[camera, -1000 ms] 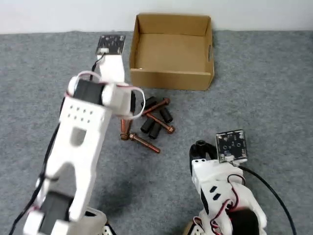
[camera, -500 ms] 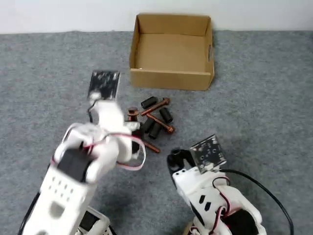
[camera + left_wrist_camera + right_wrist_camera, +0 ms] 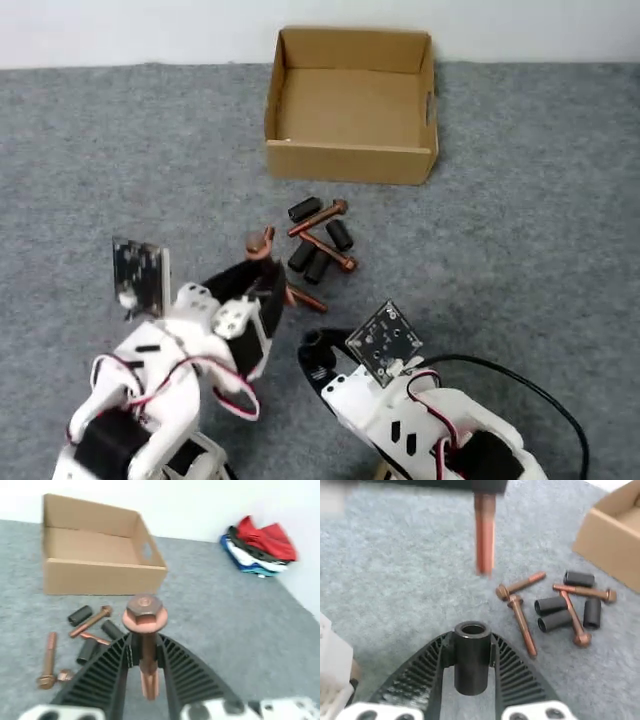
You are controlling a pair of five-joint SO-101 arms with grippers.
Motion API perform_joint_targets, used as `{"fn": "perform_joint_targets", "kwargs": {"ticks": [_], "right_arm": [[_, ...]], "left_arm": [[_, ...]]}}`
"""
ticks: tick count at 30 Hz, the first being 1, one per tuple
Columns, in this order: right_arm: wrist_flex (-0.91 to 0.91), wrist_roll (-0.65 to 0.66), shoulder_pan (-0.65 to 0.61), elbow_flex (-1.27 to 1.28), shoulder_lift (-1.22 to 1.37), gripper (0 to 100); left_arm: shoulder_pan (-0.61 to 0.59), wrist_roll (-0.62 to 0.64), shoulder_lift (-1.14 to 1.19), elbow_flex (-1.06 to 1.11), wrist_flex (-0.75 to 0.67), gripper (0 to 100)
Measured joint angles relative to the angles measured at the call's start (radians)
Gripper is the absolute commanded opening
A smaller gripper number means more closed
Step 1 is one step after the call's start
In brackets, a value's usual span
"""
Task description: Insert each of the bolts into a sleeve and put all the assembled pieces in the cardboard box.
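The left gripper has its jaws clamped on a bolt and the right gripper on a sleeve, both held up above the table, so line the bolt's tip up with the sleeve's hole, then push slowly.

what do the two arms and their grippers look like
Both arms have white, blocky plastic shells with black motors at the joints. The left arm carries looped red and white wires; the right arm has those plus a thick black cable. The left gripper and right gripper have black, ribbed, wedge-shaped fingers. Each wrist bears a small dark camera board.
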Motion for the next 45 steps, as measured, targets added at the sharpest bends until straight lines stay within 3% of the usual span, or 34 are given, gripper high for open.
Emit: {"fn": "perform_joint_targets", "kwargs": {"ticks": [9, 27, 38, 45], "right_arm": [[-0.130, 0.041, 0.000, 0.044, 0.011, 0.9], [-0.141, 0.057, 0.000, 0.052, 0.011, 0.9], [-0.141, 0.112, 0.049, 0.052, 0.012, 0.9], [-0.143, 0.153, 0.049, 0.051, 0.012, 0.9]], "left_arm": [[0.074, -0.003, -0.135, 0.097, 0.000, 1], [0.124, 0.002, -0.152, 0.098, -0.002, 1], [0.092, 0.006, -0.152, 0.107, 0.002, 1], [0.057, 0.008, -0.149, 0.193, -0.071, 1]]}}
